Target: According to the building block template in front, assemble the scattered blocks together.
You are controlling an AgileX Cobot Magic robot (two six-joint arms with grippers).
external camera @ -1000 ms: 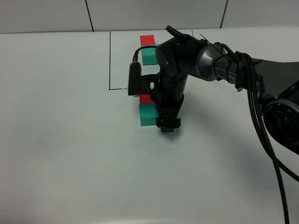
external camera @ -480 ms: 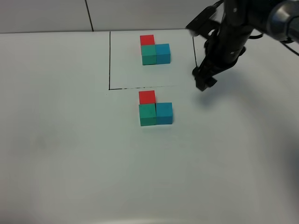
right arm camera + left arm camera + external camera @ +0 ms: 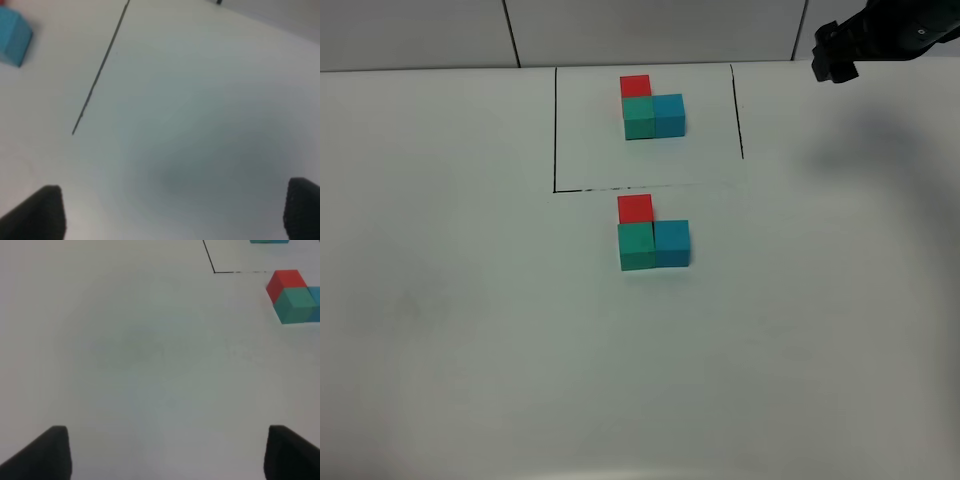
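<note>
Sitting just outside the black outline at its 6 o'clock, the three scattered matte cubes (image 3: 651, 238) (red, teal-green, blue) already form the same L as the framed template cluster (image 3: 651, 107). Assembly looks finished; next calls only for parking the arms. Both pincers, left (image 3: 165, 452) and right (image 3: 172, 212), gape wide, released, touching nothing.

High overview; two table-facing wrist views
</note>
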